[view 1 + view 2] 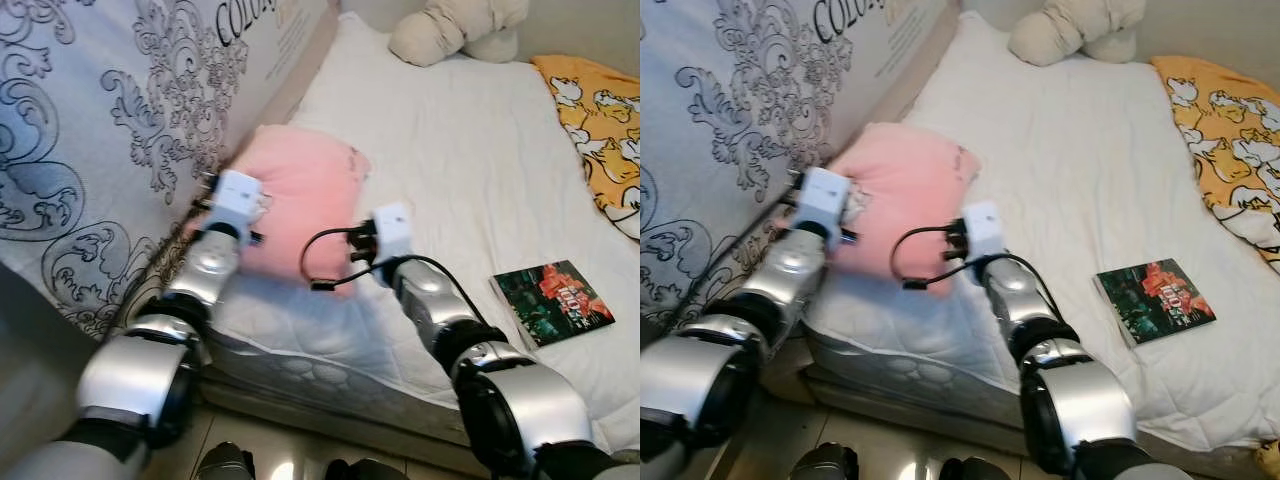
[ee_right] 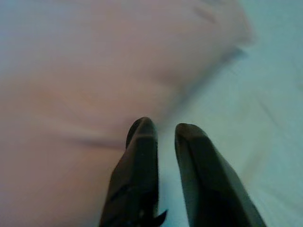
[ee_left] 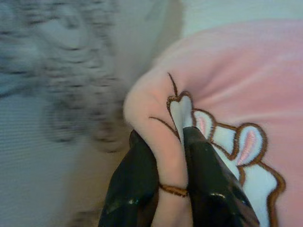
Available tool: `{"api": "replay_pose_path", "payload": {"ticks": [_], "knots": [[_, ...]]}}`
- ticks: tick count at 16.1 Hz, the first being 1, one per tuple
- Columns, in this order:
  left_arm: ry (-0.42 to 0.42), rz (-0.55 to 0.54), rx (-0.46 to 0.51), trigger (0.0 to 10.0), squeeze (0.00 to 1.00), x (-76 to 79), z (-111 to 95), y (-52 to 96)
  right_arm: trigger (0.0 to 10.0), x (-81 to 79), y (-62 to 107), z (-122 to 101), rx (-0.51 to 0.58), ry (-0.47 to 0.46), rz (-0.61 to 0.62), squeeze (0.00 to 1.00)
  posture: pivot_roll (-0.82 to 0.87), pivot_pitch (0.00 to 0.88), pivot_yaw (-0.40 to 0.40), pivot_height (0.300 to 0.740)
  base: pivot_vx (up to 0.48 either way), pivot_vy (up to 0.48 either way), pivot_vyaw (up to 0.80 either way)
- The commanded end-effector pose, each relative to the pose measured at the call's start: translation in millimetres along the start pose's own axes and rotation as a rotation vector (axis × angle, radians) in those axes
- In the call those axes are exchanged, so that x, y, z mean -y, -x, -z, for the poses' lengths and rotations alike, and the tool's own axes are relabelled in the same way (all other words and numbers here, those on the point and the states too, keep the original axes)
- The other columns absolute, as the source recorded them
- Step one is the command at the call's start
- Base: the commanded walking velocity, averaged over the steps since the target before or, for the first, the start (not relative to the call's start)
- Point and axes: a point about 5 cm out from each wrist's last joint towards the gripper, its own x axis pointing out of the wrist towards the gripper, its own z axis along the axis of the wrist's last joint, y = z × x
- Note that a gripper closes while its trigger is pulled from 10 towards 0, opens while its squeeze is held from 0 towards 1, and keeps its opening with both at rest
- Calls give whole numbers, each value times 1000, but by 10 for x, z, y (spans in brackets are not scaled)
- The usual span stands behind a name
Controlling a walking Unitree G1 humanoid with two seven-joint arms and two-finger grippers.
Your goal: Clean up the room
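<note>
Left gripper (image 3: 165,189) pinched on a fold of the pink pillow (image 1: 300,200) at the mattress's (image 1: 470,180) 9 o'clock edge, likely to lift it; right gripper (image 2: 161,135) nearly closed, empty, beside it.

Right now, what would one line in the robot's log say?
left hand: pinching pink pillow edge | right hand: empty, fingers near together, at pillow's other side | pillow: on white bed | book: untouched
</note>
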Motion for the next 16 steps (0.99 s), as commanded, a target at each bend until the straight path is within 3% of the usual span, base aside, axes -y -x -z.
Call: {"api": "replay_pose_path", "payload": {"ticks": [1, 4, 6, 10, 11, 13, 16], "knots": [[2, -21, 22, 10000, 1000, -22, -89, -31, 10000, 87, 38, 92, -35, -51, 45, 1000, 29, 86, -118, 740, 0, 0, 0], [-18, 16, 41, 10000, 1000, 15, 5, 25, 10000, 108, 69, 128, -7, -91, 48, 1000, 35, 56, -111, 740, 0, 0, 0], [41, 59, 57, 10000, 1000, 23, 71, 71, 10000, 151, 141, 202, 33, -57, 56, 1000, 46, 28, -103, 740, 0, 0, 0], [126, 185, 66, 10000, 1000, 323, 174, 182, 10000, 340, 311, 333, 67, -58, 112, 1000, 42, 0, -93, 740, 0, 0, 0], [128, 132, 82, 10000, 1000, 244, 170, 179, 10000, 388, 373, 323, 105, -57, 126, 1000, 41, 0, -94, 740, 0, 0, 0], [135, 74, 201, 10000, 1000, 85, -35, 144, 10000, 448, 584, 245, 197, -27, 166, 1000, 34, 0, -86, 740, 0, 0, 0], [99, 35, 291, 10000, 1000, -48, -114, 220, 10000, 461, 904, 332, 222, -23, 215, 1000, 40, 0, -79, 740, 0, 0, 0]]}}
